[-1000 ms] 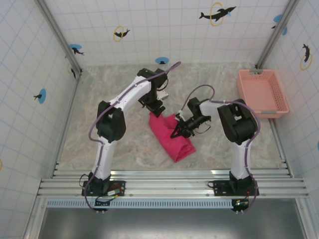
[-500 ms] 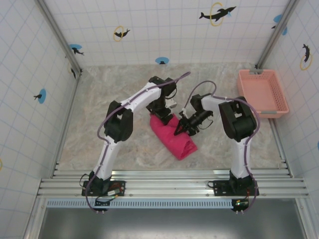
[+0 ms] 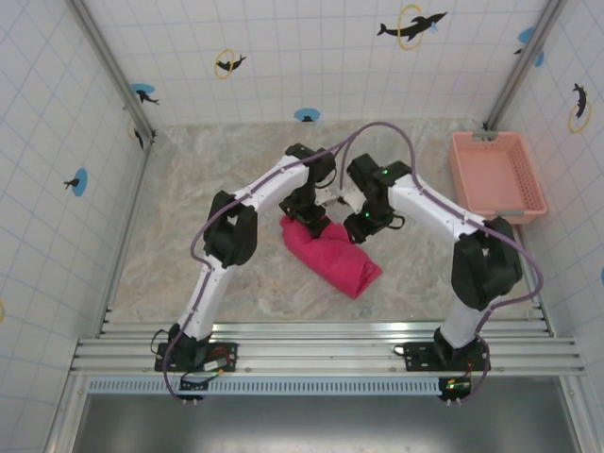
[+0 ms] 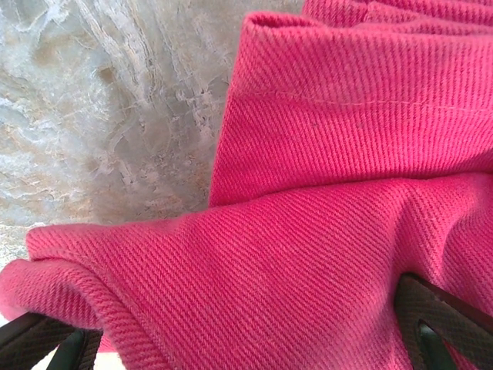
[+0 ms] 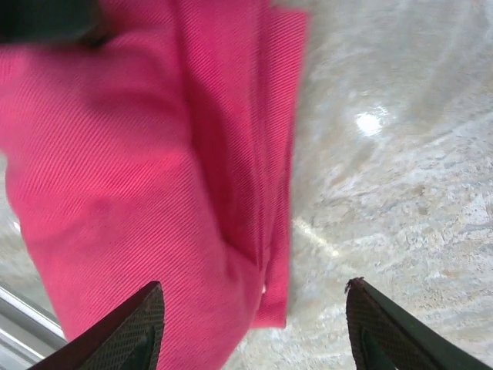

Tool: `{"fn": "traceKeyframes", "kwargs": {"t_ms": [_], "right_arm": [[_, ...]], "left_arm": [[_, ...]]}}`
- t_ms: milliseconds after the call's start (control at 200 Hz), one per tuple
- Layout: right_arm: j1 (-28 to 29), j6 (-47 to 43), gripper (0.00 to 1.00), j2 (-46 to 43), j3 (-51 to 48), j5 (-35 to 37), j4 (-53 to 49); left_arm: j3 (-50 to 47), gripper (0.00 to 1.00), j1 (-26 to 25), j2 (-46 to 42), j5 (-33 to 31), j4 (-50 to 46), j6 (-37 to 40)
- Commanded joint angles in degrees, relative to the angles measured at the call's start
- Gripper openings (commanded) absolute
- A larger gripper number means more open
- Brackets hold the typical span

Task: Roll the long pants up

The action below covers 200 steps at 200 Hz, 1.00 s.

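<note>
The long pants point(image 3: 332, 253) lie as a folded magenta bundle in the middle of the marble table. My left gripper point(image 3: 311, 223) is pressed down on the bundle's far-left end. In the left wrist view the left gripper point(image 4: 239, 339) is open, its dark fingers point(image 4: 435, 327) wide apart with a thick fold of pants point(image 4: 323, 231) bulging between them. My right gripper point(image 3: 362, 223) hovers over the bundle's back edge, near the middle. In the right wrist view the right gripper point(image 5: 258, 331) is open, the pants' edge point(image 5: 154, 193) under its left finger point(image 5: 127, 331) and bare table under the right one.
A pale salmon-pink lattice basket point(image 3: 496, 176) stands at the back right of the table point(image 3: 217, 198). Tiled walls close in the left, back and right sides. A metal rail point(image 3: 321, 344) runs along the near edge, where both arm bases are bolted.
The right arm swung outward and its gripper lifted off the bundle's middle toward the back right. The left gripper shifted slightly right onto the bundle. The bundle slid a little to the right.
</note>
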Motion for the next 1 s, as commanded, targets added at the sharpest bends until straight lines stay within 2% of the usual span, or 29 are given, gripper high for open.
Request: {"fn": "traceKeyframes", "kwargs": {"t_ms": [0, 50, 190, 255, 530, 591, 641, 691, 741, 866, 996], "right_arm": [[7.7, -3.1, 0.65, -4.1, -5.7, 10.2, 1.6], [10.8, -2.5, 0.69, -6.2, -8.2, 11.7, 3.7], [18.2, -0.3, 0.72, -9.0, -12.8, 16.5, 8.1], [21.0, -0.6, 0.73, -9.2, -14.6, 16.4, 10.2], [31.1, 2.5, 0.78, -9.5, -14.4, 24.4, 12.0], [32.5, 2.9, 0.81, -8.7, -13.9, 25.0, 11.8], [33.9, 4.0, 0.82, -7.2, -13.6, 28.6, 11.3], [34.3, 3.5, 0.82, -5.2, -13.4, 28.2, 11.1], [35.0, 4.1, 0.83, -3.4, -13.7, 31.5, 11.5], [34.8, 2.7, 0.83, 0.1, -15.5, 31.9, 16.2], [34.5, 1.4, 0.83, 5.1, -15.3, 38.0, 18.4]], "left_arm": [[-1.3, 0.98, -0.8, 5.3, -0.6, -0.2, -0.6], [-1.3, 0.97, -0.8, 5.3, -0.3, -0.2, -0.7], [-1.6, 0.97, -0.7, 4.9, -0.7, -0.1, -0.8], [-1.7, 0.98, -0.7, 4.9, -0.7, -0.1, -0.8], [-2.5, 0.98, -0.4, 4.7, -0.5, 0.1, -0.7], [-2.7, 0.97, -0.4, 4.6, -0.5, 0.2, -0.7], [-2.9, 0.98, -0.3, 4.5, -0.5, 0.2, -0.7], [-2.9, 0.97, -0.3, 4.3, -0.5, 0.2, -0.7], [-3.1, 0.97, -0.2, 4.3, -0.5, 0.2, -0.6], [-3.8, 0.97, 0.1, 3.9, -0.5, 0.1, -0.2], [-4.9, 0.98, 0.4, 3.1, -0.5, 0.2, 0.4]]}}
